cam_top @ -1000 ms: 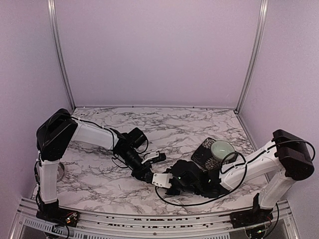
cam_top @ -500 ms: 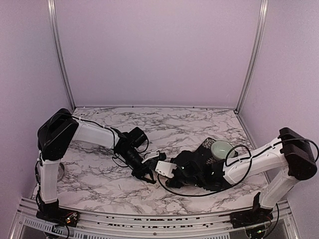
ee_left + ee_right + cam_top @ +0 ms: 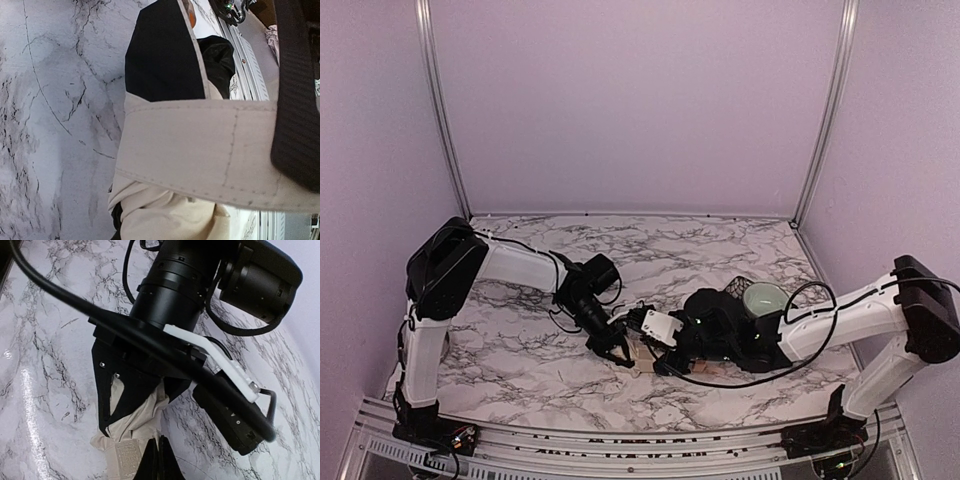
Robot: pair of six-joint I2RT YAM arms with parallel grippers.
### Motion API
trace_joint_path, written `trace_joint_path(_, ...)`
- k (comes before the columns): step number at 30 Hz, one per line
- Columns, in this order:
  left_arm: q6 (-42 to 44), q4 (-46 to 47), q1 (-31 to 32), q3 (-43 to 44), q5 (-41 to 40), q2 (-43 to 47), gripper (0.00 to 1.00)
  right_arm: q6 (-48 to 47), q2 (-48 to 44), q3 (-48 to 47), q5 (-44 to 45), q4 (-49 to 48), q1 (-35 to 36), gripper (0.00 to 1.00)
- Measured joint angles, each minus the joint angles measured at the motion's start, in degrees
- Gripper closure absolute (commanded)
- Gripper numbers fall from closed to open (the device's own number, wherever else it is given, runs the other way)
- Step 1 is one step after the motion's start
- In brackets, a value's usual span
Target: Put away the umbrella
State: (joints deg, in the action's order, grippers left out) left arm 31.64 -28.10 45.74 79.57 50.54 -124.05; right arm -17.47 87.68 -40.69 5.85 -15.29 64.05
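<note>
- Looking down from the top external camera, the left gripper (image 3: 617, 347) and the right gripper (image 3: 658, 360) are sitting close together at about 6 o'clock on the marble table (image 3: 520, 370), near its front edge. The umbrella (image 3: 643, 362) is lying between them. It is showing only as a small beige patch, mostly hidden under the black fingers. A dark mesh cup (image 3: 735, 295) holding something pale green (image 3: 765, 298) is standing at about 4 o'clock, behind the right arm.
- Filling the left wrist view, the umbrella's cream fabric (image 3: 190, 165) is showing a stitched band running across the frame, with black lining (image 3: 160, 55) above it at 12 o'clock. One black finger (image 3: 295, 90) is lying against the band at 3 o'clock. Bare marble is showing at 9 o'clock.
- Facing the left gripper (image 3: 137, 405) head-on, the right wrist camera is showing its jaws clamping a bunched wad of the cream fabric, which is resting on the marble. A black pointed shape is sitting at 6 o'clock. Whether the right gripper's jaws are apart or together, I cannot tell.
</note>
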Motion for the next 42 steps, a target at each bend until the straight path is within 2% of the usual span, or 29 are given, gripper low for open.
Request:
trace_joint_path(9, 1.29, -4.46, -0.52, 2.03, 3.54, -2.05, 1.0, -1.29, -0.59, 1.2, -5.75, 2.51, 2.71, 1.0)
trace_joint_path(14, 2.25, -7.54, -0.52, 3.3, 5.51, -3.41, 1.0, -3.56, 1.25, 1.22, -2.25, 3.41, 5.25, 1.0)
trace_joint_path(25, 2.25, -8.28, -0.63, 3.61, 5.64, -3.65, 1.0, -8.37, 4.15, 1.05, 7.02, 2.54, 8.37, 1.0)
trace_joint_path(34, 2.27, -8.44, -0.85, 3.61, 5.62, -3.65, 1.0, -10.03, 6.54, -0.02, 12.44, 6.34, 11.23, 0.9)
trace_joint_path(40, 2.27, -8.46, -0.85, 3.56, 5.64, -3.65, 1.0, -9.94, 6.64, 0.79, 12.9, 10.88, 12.35, 0.89)
trace_joint_path(42, 2.27, -8.46, -0.85, 3.56, 5.62, -3.63, 0.9, -9.73, 6.12, 0.79, 12.76, 12.09, 12.41, 0.88)
